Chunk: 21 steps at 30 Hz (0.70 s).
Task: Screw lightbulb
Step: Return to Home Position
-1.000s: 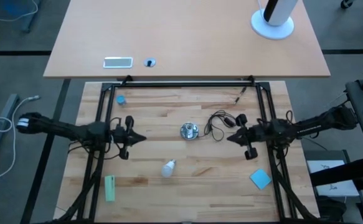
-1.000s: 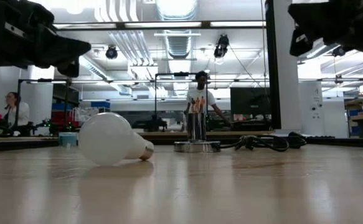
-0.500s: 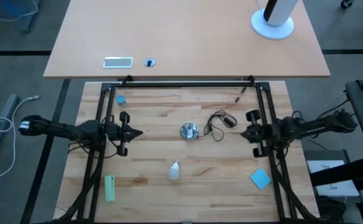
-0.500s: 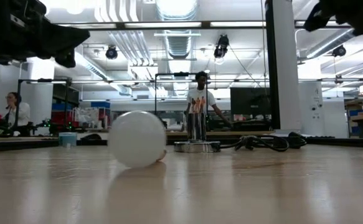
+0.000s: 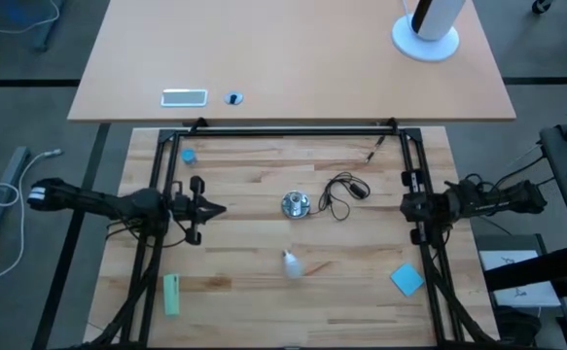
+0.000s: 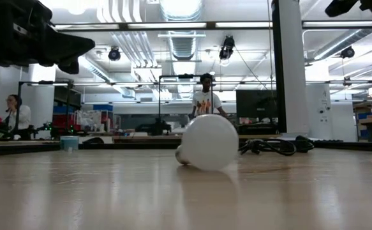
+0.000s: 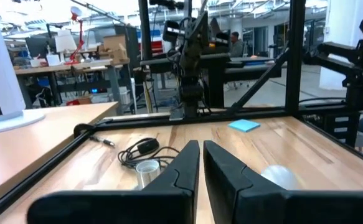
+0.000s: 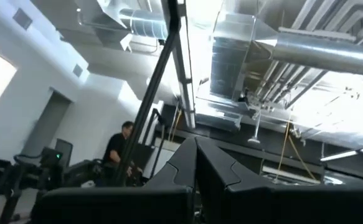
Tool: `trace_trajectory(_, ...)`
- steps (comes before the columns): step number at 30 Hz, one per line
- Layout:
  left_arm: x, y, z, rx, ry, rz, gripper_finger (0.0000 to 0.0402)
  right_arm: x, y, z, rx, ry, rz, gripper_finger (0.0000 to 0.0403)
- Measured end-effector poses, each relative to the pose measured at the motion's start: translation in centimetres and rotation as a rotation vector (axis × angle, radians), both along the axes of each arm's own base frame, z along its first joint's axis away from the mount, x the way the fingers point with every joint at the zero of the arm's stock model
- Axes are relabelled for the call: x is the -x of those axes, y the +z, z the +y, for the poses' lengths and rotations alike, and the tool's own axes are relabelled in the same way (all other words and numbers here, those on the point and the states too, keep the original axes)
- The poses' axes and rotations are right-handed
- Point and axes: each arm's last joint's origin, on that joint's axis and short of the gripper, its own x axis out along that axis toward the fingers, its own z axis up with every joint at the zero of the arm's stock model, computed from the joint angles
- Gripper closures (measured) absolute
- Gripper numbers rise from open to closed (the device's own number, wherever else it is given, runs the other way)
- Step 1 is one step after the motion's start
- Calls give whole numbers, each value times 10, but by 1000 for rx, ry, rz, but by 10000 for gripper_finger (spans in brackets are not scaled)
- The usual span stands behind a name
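The lightbulb [image 5: 290,262] lies on its side on the wooden table, near the middle, and no gripper touches it. It fills the centre of the low view [image 6: 208,142] and also shows in the left wrist view [image 7: 279,176]. The shiny silver socket [image 5: 296,204] with its black cord [image 5: 343,189] stands farther back; it also shows in the left wrist view [image 7: 147,171]. My left gripper [image 5: 220,209] hovers shut, left of the socket. My right gripper [image 5: 407,206] is shut by the right frame rail, tipped up toward the ceiling.
A green block [image 5: 171,294] lies at the near left and a blue block [image 5: 407,280] at the near right. A small blue thing [image 5: 188,156] sits at the far left. Black frame rails [image 5: 293,132] border the table. People are in the room behind.
The lightbulb has rolled along the table toward its right edge and turned about, so its base now points the other way in the low view. My right gripper has drawn back toward the table's right edge.
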Motion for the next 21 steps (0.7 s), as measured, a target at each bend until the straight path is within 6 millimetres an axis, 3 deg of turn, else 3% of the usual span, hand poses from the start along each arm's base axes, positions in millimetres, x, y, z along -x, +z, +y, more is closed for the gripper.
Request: trace_trajectory(21,-10,-15,-1,-14,0,136,379,-8,-5,1,9,-2,62,401)
